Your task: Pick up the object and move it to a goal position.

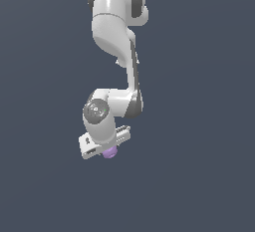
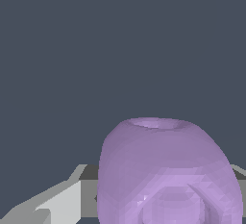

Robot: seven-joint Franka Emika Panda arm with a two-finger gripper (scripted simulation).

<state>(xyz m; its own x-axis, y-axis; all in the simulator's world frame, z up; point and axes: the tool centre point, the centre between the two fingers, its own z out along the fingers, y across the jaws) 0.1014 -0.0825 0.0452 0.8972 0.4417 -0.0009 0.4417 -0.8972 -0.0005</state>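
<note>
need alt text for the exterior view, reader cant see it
A white robot arm reaches down from the top of the frame against a plain dark grey-blue background. At its lower end, the gripper has a small light-purple lump showing just beneath it; whether the jaws clamp it cannot be told here.

Arm: white Panda arm (image 1: pixel 117 32) hangs down from the top edge, bending toward the exterior view's left at its wrist.
Gripper: gripper (image 1: pixel 108 148) sits at the arm's low end, tilted; its fingers cannot be made out.
Object: small light-purple lump (image 1: pixel 110 151) pokes out just under the gripper body, touching it.
Background: plain dark grey-blue all around.
</note>
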